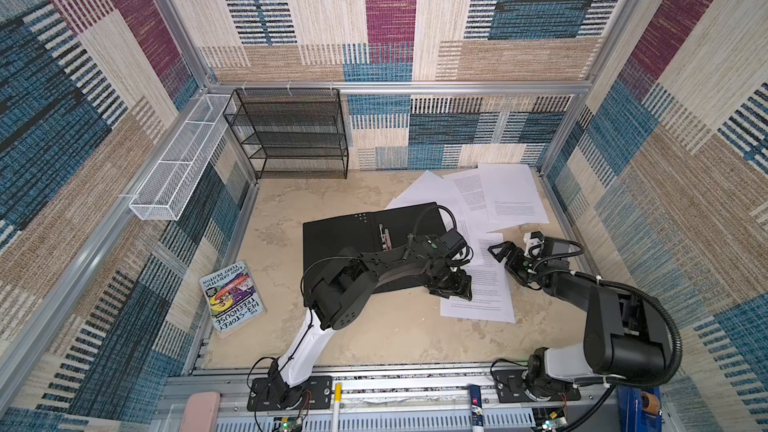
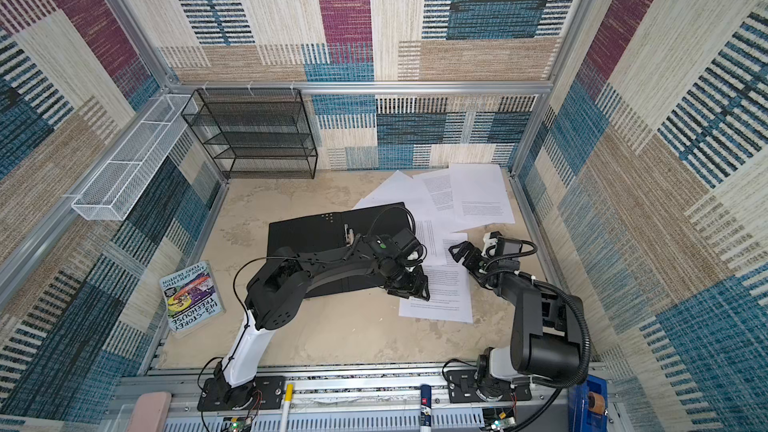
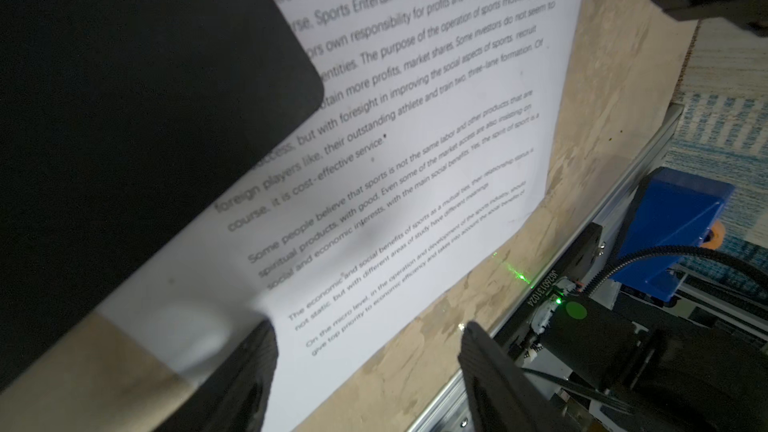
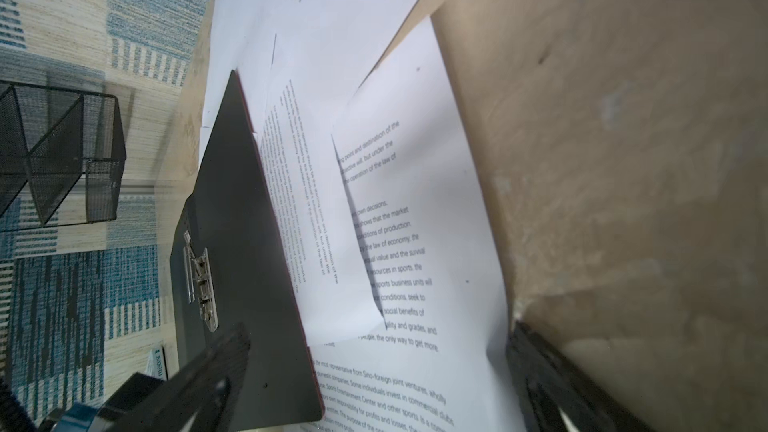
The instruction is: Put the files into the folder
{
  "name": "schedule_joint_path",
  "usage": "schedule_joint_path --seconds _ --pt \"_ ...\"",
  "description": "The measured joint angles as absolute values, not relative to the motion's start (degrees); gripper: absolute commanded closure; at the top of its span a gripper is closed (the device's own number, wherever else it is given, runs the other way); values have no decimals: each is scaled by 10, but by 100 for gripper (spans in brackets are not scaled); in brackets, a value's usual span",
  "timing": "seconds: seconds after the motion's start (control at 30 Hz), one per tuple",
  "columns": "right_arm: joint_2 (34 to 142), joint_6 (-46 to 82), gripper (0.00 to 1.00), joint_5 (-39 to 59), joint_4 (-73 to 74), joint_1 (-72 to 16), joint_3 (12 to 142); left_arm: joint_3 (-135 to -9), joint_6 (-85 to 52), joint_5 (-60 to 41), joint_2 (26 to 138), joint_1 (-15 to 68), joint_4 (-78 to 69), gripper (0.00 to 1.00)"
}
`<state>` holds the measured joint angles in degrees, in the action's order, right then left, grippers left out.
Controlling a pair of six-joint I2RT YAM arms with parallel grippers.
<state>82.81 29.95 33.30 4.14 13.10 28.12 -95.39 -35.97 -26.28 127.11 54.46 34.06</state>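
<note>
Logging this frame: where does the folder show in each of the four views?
Top view: the folder lies open, black inside up, mid-table.
Top view: same spot, same pose.
Left wrist: only its rounded black corner, overlapping the printed sheet.
Right wrist: its black inside with the metal clip, seen at a low angle.
Shared landmark: that printed sheet at the folder's corner.

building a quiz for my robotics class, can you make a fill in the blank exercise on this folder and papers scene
1. The flat A4-size folder lies spread out with its ___ inside facing up.
2. The shiny metal clip sits along the folder's ___.
3. In both top views the loose white printed paper sheets lie mostly to the ___ of the folder.
4. The left gripper and the right gripper both stand ___, nothing between the jaws.
Missing words: black, spine, right, open.
</note>
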Motion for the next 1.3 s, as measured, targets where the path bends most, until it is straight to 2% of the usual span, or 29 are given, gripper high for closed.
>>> schedule_joint_path --seconds 0.3,0.87,1.3 --pt "801 306 0 387 12 130 269 -954 -359 -272 1272 541 340 27" --pt "701 381 0 506 -12 127 169 -938 -359 -296 1268 531 323 28" --pt "795 359 0 481 -34 126 273 -911 -358 -303 1254 525 301 28"
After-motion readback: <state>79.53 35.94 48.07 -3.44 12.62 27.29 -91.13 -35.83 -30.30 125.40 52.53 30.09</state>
